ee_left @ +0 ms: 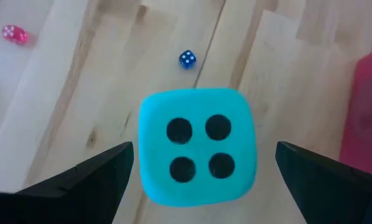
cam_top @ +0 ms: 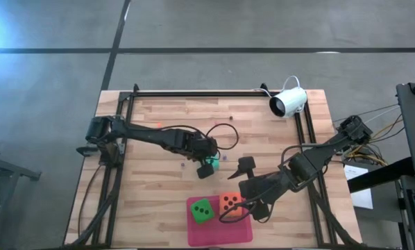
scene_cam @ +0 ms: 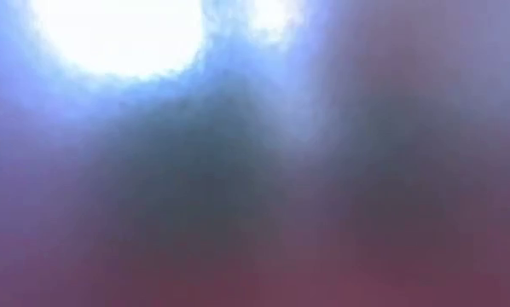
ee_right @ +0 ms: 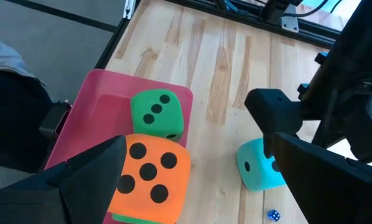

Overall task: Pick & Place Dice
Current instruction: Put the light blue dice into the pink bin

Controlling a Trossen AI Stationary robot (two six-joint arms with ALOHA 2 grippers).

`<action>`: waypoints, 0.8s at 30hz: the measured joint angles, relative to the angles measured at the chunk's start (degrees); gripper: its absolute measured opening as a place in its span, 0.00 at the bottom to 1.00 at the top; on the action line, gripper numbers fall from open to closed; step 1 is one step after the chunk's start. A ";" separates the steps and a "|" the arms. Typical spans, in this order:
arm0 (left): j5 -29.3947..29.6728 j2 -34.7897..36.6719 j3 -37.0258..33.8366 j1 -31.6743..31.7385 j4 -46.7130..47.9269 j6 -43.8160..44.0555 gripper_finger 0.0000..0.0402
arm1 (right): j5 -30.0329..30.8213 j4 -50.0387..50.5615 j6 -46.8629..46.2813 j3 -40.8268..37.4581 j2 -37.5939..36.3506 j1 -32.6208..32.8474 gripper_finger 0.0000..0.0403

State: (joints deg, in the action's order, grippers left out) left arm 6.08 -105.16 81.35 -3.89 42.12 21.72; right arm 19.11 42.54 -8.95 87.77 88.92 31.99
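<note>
A teal die (ee_left: 197,146) rests on the wooden table with its four-pip face toward the left wrist camera. My left gripper (ee_left: 204,145) hangs over it, open, with one finger on either side and a gap to each. In the pink tray (cam_top: 221,232) at the near edge sits a green die (ee_right: 157,115). Beside it is an orange-red die (ee_right: 150,180), with a green edge showing under it. My right gripper (ee_right: 204,186) hovers open above the orange-red die. The low view shows only blur.
A tiny blue die (ee_left: 186,59) and a tiny pink die (ee_left: 15,34) lie on the wood beyond the teal die. A white camera (cam_top: 289,102) stands at the far right. Black frame rails (cam_top: 117,139) run along both sides of the table.
</note>
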 joint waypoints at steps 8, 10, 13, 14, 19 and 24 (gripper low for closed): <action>-1.02 -0.94 -1.96 -0.03 -1.38 -3.71 1.00 | 0.02 0.00 0.00 0.00 0.00 -0.02 0.99; -1.24 -1.00 -1.94 -0.03 -3.10 -4.78 1.00 | 0.02 -0.04 0.00 0.00 0.00 0.00 0.99; -1.40 -1.18 -2.00 -0.01 -3.14 -4.82 1.00 | 0.00 0.03 0.00 0.00 0.00 0.00 0.99; -1.40 -1.18 -2.00 -0.01 -3.29 -4.81 1.00 | 0.01 0.02 0.00 0.00 0.00 -0.02 0.99; -0.34 -1.18 -2.00 0.17 -3.01 -3.92 1.00 | 0.01 0.02 0.00 0.00 0.00 -0.01 0.99; 0.38 -1.18 -2.00 0.30 -3.05 -3.85 1.00 | 0.01 0.02 0.00 0.00 0.00 -0.01 0.99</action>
State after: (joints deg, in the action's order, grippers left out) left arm 6.47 -106.34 79.35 -3.60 39.07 17.86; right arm 19.12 42.57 -8.95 87.77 88.92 31.98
